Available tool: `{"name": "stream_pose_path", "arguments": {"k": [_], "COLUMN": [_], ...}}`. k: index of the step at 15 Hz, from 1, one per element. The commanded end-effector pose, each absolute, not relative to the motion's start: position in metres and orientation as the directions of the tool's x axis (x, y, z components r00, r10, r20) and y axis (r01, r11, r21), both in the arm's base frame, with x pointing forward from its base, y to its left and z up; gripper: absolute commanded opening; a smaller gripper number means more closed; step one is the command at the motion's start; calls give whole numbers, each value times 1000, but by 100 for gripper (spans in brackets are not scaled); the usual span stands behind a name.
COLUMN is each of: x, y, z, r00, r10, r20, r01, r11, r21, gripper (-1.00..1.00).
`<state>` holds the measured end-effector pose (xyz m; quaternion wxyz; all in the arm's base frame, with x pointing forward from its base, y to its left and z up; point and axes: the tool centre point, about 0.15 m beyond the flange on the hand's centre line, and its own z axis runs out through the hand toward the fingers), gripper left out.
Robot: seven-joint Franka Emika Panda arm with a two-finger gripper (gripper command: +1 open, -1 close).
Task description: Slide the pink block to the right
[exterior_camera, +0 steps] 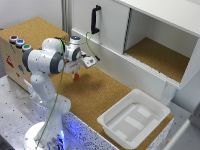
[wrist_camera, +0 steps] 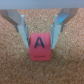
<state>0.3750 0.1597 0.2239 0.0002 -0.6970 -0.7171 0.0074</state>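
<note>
Cork-topped counter [exterior_camera: 100,97]: the tool [wrist_camera: 40,31] straddles the pink block [wrist_camera: 40,48], fingers [wrist_camera: 22,27] released on either side. A clean slide calls for low, level contact, pushing steadily rightward without tipping the block.

Before me: tabletop [exterior_camera: 100,95] of rough, matt cork-like grain; pink block [wrist_camera: 40,48] smooth and matt, seemingly plastic; my fingers [wrist_camera: 58,26] pale, glossy metal; bin [exterior_camera: 112,121] smooth white plastic.
</note>
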Motion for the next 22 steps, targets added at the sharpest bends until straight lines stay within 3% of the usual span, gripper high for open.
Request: {"name": "stream_pose_path", "arguments": {"k": [1,3,7,10,14,22], "x": [381,378,364,349,336,346], "y": [171,184,247,274,272,219], "z": [262,275,289,288,301,312], "r00": [-20,39,380,595,831,952], "r10": [997,997,925,804,556,307], "r20": [71,64,34,8,-24,-20], "r01": [995,996,919,796,551,304], "r11": [27,-34,-373,-588,-829,-948], "r21": [-91,-86,-128,-145,-99,-92], "gripper": [100,100,100,100,100,100]}}
